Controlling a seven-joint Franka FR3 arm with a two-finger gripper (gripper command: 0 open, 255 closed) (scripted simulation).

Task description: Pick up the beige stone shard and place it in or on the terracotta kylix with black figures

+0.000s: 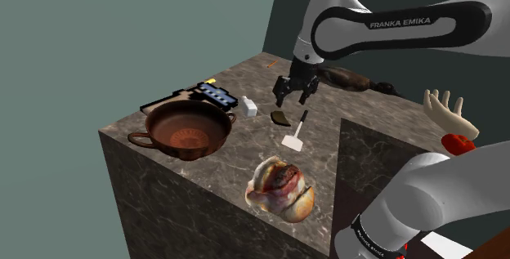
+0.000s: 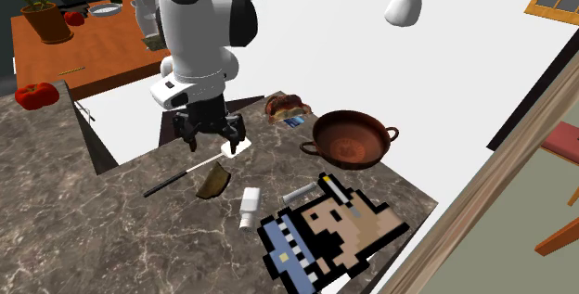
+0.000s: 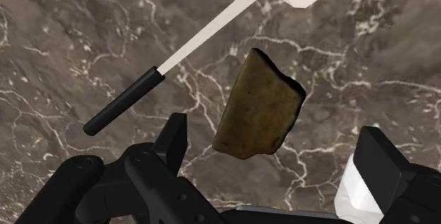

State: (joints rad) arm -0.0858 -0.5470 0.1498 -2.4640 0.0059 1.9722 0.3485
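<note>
- Dark marble counter (image 1: 245, 155) w/ pale veins carries everything; grey-green wall behind it in the shoulder view.
- My gripper (image 1: 293, 94) hangs just above the counter, fingers (image 3: 175, 132) spread wide and holding nothing.
- Stone shard (image 3: 260, 106) lies flat on the marble between my two fingers in the wrist view, touched by neither. It's tan-olive w/ dark, burnt-looking edges.
- Shoulder view: shard (image 1: 281, 118) sits right under the gripper, near the counter's middle.
- Kylix (image 1: 176, 127), a reddish-brown two-handled bowl, stands upright well apart from the shard, toward the shoulder view's left; inside is bare.
- White spatula (image 3: 205, 42) w/ black handle lies just beside the shard, blade pointing toward my base.
- Small white block (image 2: 249, 207) rests near the shard, next to a flat pixel-art figure (image 2: 325, 232).
- Lumpy cream-and-brown thing (image 1: 280, 190) sits at the counter's near edge in the shoulder view; prob. a shell, can't tell for sure.
</note>
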